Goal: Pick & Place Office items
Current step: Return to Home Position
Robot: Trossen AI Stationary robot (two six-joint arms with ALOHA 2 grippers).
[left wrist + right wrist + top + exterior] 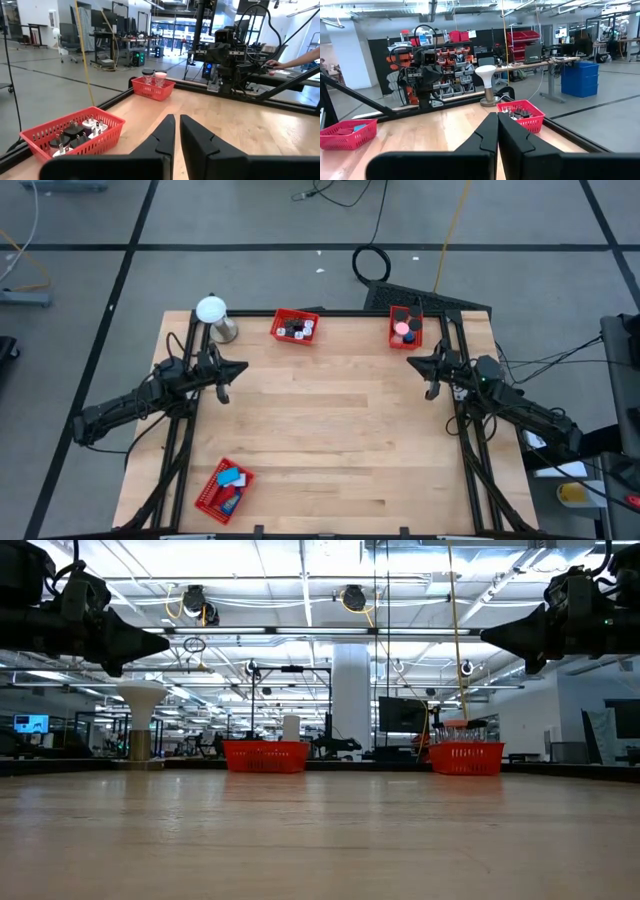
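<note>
The office items lie in three red mesh trays. Black and white pieces [297,329] fill the tray [280,333] at the far edge. Black, pink and blue ones [403,330] sit in the far right tray [414,340], and blue ones [231,478] in the near left tray [208,500]. My left gripper [243,367] hovers level over the table's left side, pointing right. In the left wrist view its fingertips [177,119] stand a narrow gap apart, with nothing between them. My right gripper [412,363] hovers over the right side, pointing left, shut and empty [497,116].
A white ball on a silver stand [213,315] stands at the far left corner. Black frame rails [470,450] run along both table sides under the arms. Bare wood [330,430] spans the middle. A person's forearm [300,59] shows beyond the table's right side.
</note>
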